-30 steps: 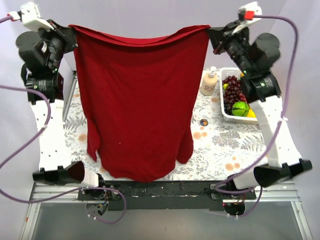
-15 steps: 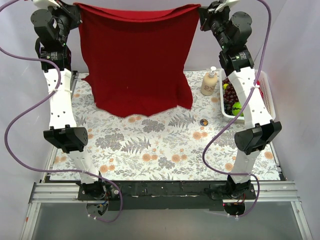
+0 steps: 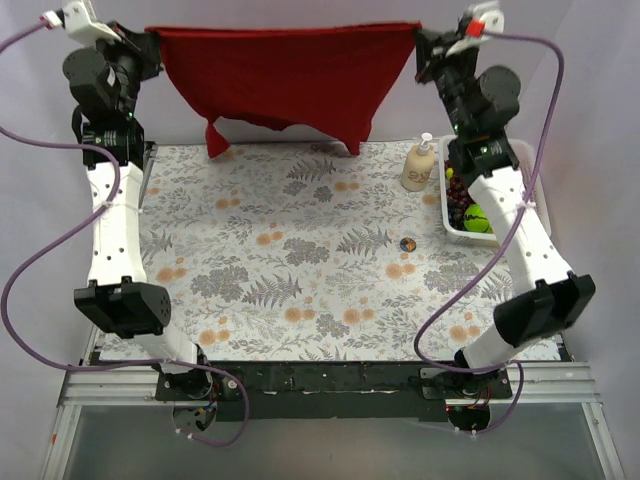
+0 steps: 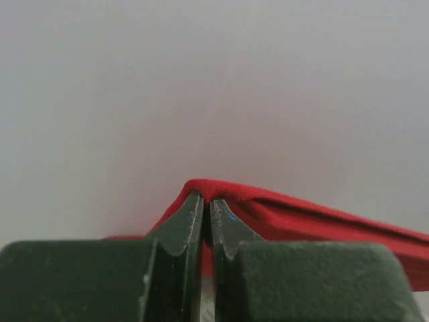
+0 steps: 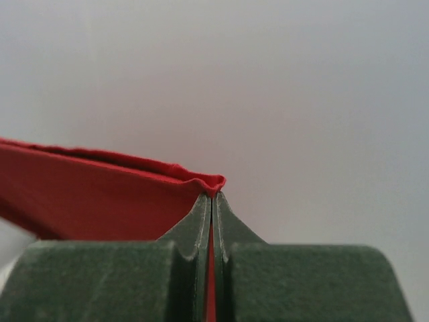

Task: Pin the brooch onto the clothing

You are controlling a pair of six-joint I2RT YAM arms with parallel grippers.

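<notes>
The dark red T-shirt point(image 3: 285, 75) hangs stretched between my two grippers at the far edge of the table, its lower part just above the far table edge. My left gripper point(image 3: 150, 38) is shut on one top corner of the shirt point(image 4: 268, 208). My right gripper point(image 3: 420, 38) is shut on the other top corner point(image 5: 100, 194). Both wrist views show shut jaws pinching red cloth against a blank pale wall. The brooch point(image 3: 407, 244) is a tiny round badge lying on the floral tablecloth, right of centre, far below both grippers.
A lotion pump bottle point(image 3: 418, 165) stands at the back right. A white basket point(image 3: 452, 232) with grapes and a green fruit sits at the right edge beside the right arm. The floral tablecloth point(image 3: 300, 260) covers the table.
Both arms have carried the shirt toward the far edge. It hung out over the table a second ago and now hangs at the back, pulled taut.
</notes>
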